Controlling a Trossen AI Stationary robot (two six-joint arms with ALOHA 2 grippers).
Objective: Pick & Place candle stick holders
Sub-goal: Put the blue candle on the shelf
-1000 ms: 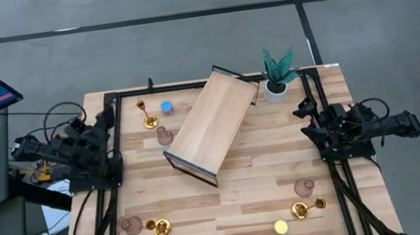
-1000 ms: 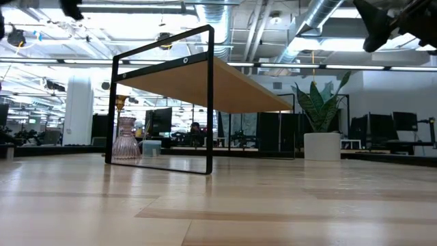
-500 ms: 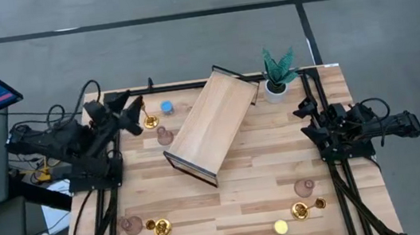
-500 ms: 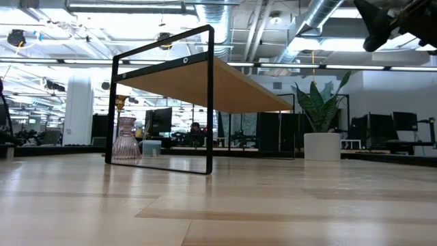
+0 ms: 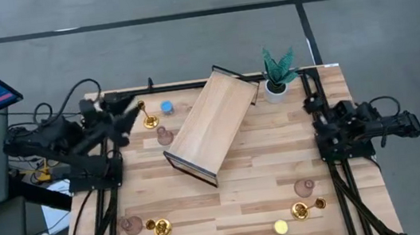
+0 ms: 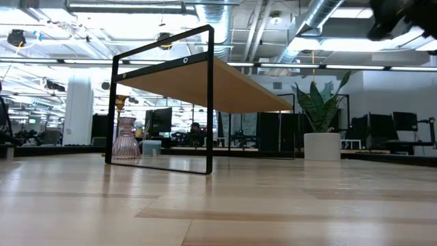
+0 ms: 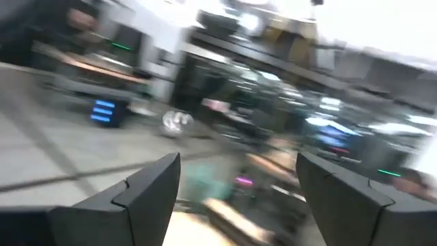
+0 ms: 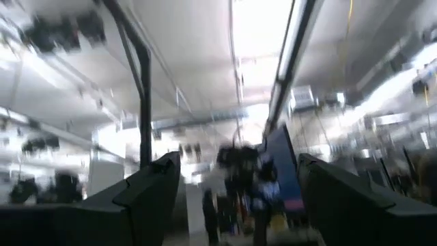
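Over the table, the left arm had swung out from its side rest, placing the left end effector, fingers spread and empty, well above the gold candle stick holder, so pickup was only starting.

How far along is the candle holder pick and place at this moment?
Nothing looks placed yet. The wooden shelf is bare on top, and the candle stick holders sit on the table in three clusters: behind the shelf's left, front left and front right. Neither arm holds anything. The left gripper, jaws open, reaches toward the rear cluster; the right gripper is moving at the right edge. All holders remain.
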